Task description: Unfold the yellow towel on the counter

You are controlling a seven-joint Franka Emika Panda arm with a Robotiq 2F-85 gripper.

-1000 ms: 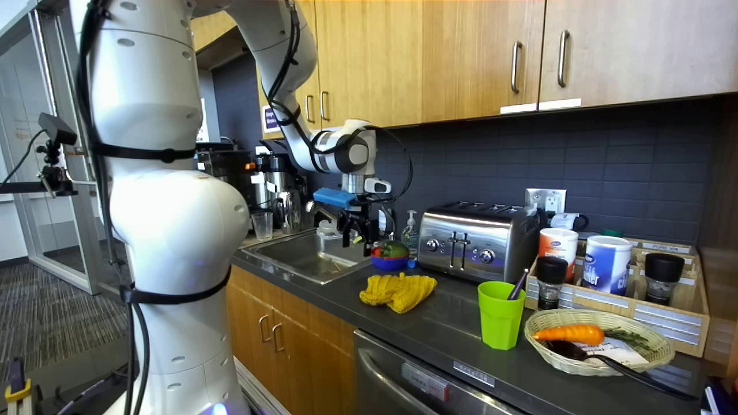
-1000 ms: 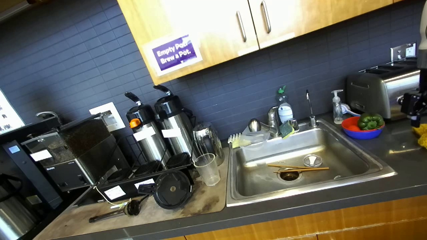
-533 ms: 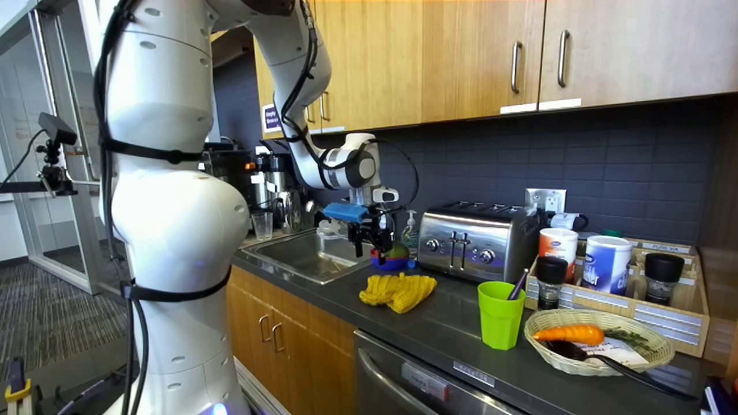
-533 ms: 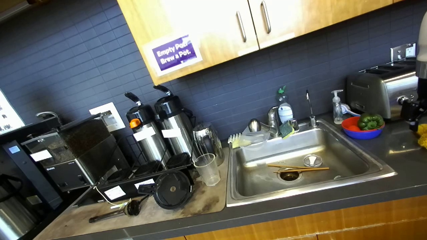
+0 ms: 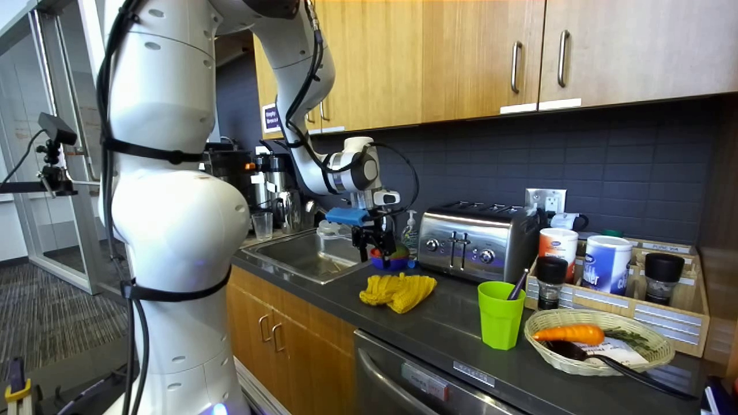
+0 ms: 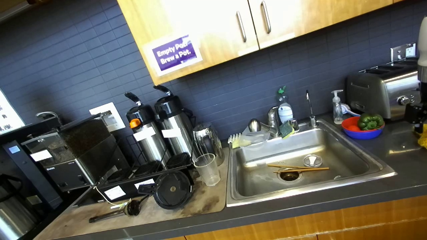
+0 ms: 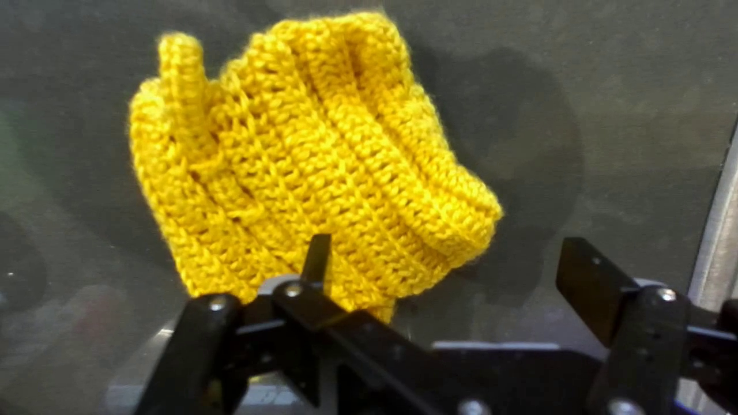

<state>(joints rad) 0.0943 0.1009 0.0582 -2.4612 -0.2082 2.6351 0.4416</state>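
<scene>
The yellow knitted towel (image 5: pixel 399 292) lies bunched on the dark counter (image 5: pixel 444 357), in front of the toaster. Its edge shows at the right border in an exterior view (image 6: pixel 423 139). In the wrist view the towel (image 7: pixel 323 161) is folded and ridged, with one small piece sticking up at its upper left. My gripper (image 5: pixel 375 252) is open and empty above the counter, a little above and to the sink side of the towel. In the wrist view the jaws (image 7: pixel 447 239) are wide apart. One finger overlaps the towel's lower part; the other is over bare counter.
A blue bowl (image 5: pixel 389 263) with a pepper sits behind the gripper. The sink (image 5: pixel 311 253) and toaster (image 5: pixel 473 239) flank the towel. A green cup (image 5: pixel 500 317), a wicker basket (image 5: pixel 611 366) with a carrot and a wooden organizer (image 5: pixel 634 314) stand further right.
My gripper has moved right and down toward the towel, mostly in the first half second. It has tilted slightly since. The towel has not moved.
</scene>
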